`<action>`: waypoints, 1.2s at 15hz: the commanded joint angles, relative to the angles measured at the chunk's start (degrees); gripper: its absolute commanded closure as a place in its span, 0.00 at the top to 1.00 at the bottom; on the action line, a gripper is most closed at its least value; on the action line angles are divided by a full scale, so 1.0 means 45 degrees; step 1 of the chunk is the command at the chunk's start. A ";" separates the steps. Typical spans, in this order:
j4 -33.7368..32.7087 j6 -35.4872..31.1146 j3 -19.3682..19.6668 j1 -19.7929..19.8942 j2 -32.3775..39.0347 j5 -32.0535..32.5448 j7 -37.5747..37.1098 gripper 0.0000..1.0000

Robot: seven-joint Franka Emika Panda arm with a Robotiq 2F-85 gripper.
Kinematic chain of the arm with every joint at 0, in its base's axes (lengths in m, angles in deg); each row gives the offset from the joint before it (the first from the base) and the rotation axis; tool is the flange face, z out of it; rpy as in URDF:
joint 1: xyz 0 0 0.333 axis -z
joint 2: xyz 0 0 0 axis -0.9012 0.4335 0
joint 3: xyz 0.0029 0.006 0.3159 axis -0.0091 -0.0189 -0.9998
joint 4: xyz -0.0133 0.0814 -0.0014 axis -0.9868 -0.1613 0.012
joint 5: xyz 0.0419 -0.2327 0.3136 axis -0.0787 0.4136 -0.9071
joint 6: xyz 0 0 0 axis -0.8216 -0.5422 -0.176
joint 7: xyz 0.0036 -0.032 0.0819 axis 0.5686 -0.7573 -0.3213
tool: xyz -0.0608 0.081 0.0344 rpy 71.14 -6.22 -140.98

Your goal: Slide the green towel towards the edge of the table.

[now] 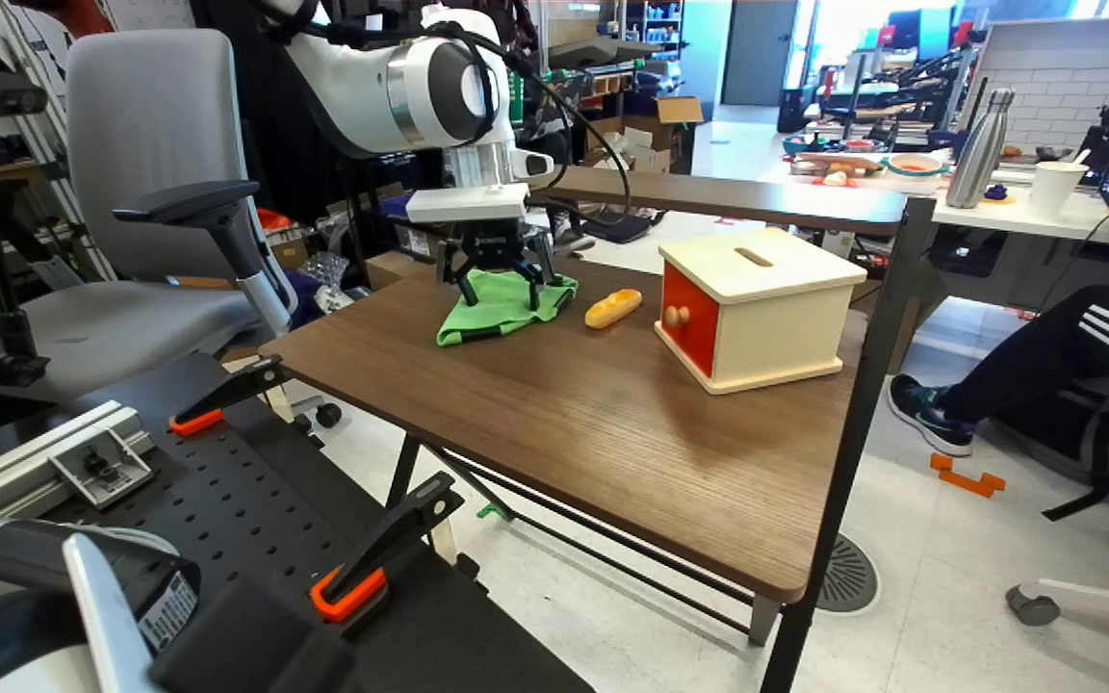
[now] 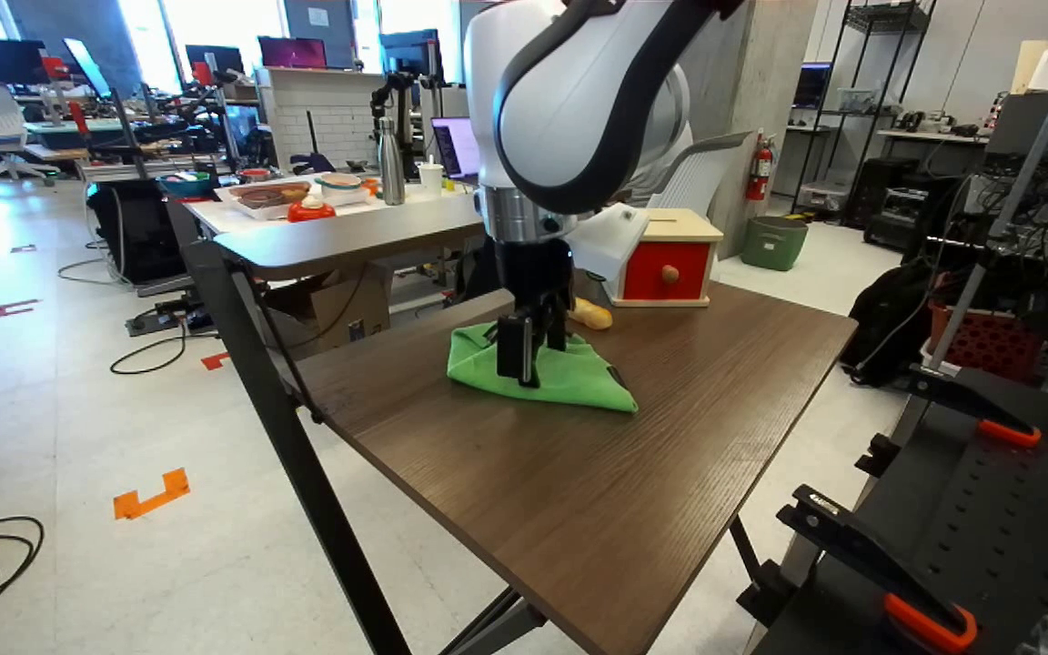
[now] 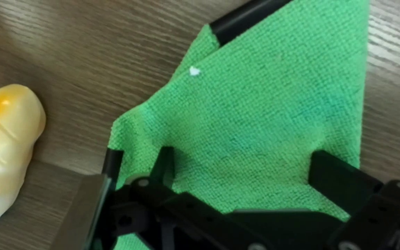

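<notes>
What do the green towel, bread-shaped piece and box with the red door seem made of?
Green towel: matte fabric; the wrist view shows its textured weave.
Bread-shaped piece: probably plastic or rubber, glossy, given bright highlights on its surface.
Box: likely smooth wood, from its pale panels, though grain isn't discernible; its red door appears painted.

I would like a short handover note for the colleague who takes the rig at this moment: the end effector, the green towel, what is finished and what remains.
End effector: open, jaws wide apart, pointing down at the green towel. It seems to touch the fabric; how firmly, I cannot tell.
Where: the towel lies partly folded on the brown table, beside but apart from the bread-shaped item. No part of it hangs over an edge.
Done: the end effector is placed at the towel.
Left: the slide towards the table edge; which edge is not specified.
</notes>
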 commanded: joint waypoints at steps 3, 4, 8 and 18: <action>0.0505 0.0230 -0.0078 -0.0169 0.0160 0.0363 0.0619 1.00; 0.0748 0.0245 -0.0106 -0.0214 0.0090 0.0418 0.0696 1.00; 0.1674 0.0146 -0.0249 -0.0370 -0.0261 0.0782 0.1024 1.00; 0.4239 0.0054 -0.0564 -0.1173 -0.1485 0.2079 0.1377 1.00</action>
